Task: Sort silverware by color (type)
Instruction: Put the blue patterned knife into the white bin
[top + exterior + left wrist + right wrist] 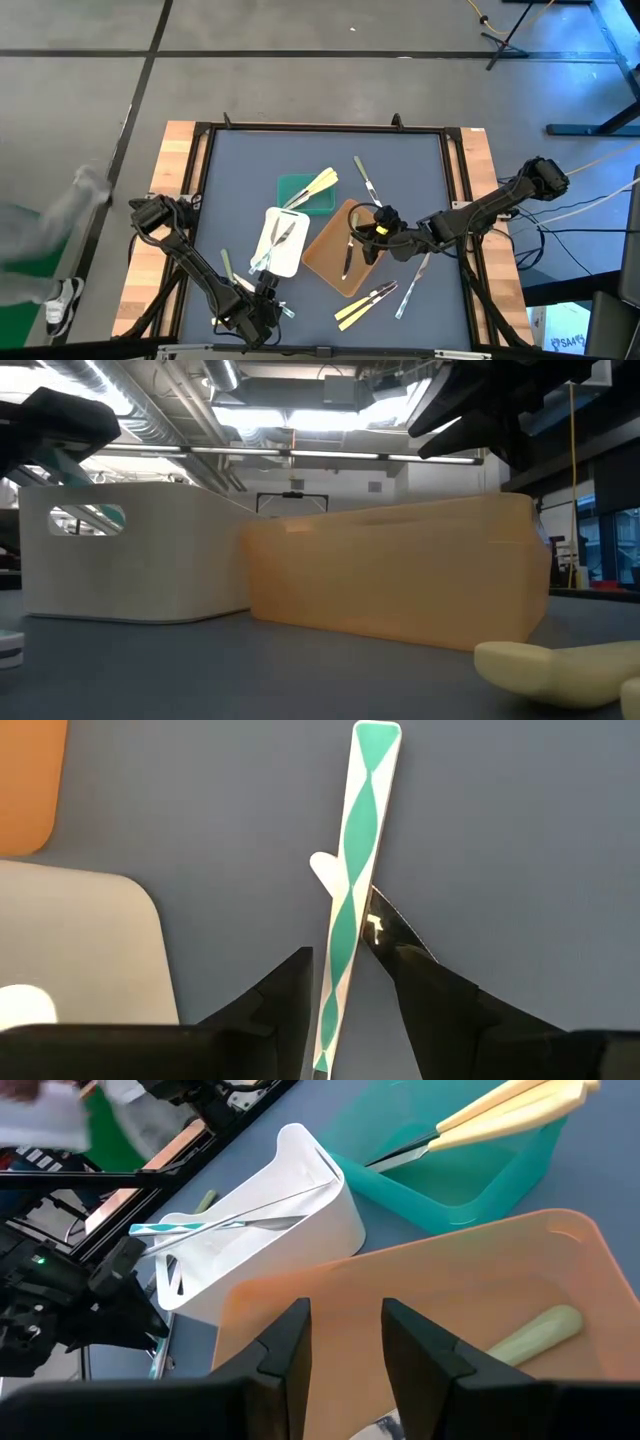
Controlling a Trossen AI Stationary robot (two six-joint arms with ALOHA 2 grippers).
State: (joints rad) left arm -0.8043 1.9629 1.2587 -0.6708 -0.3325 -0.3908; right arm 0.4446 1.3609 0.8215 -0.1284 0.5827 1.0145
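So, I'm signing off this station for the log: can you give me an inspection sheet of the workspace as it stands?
Surface: dark blue-grey table, wooden strips along both sides.
Job's things: cream utensils leaning out of the green tray; teal-and-white striped utensils in the white tray; one pale green-handled utensil in the brown tray; more utensils loose on the table near the front right.
Clutter: nothing seen.
Grippers: left gripper near the front edge, part open around a teal-and-white striped utensil; right gripper over the brown tray, fingers apart, nothing between them.
Cables: cables beside the table's right side.
Surroundings: person at the left edge; stand legs on the floor.
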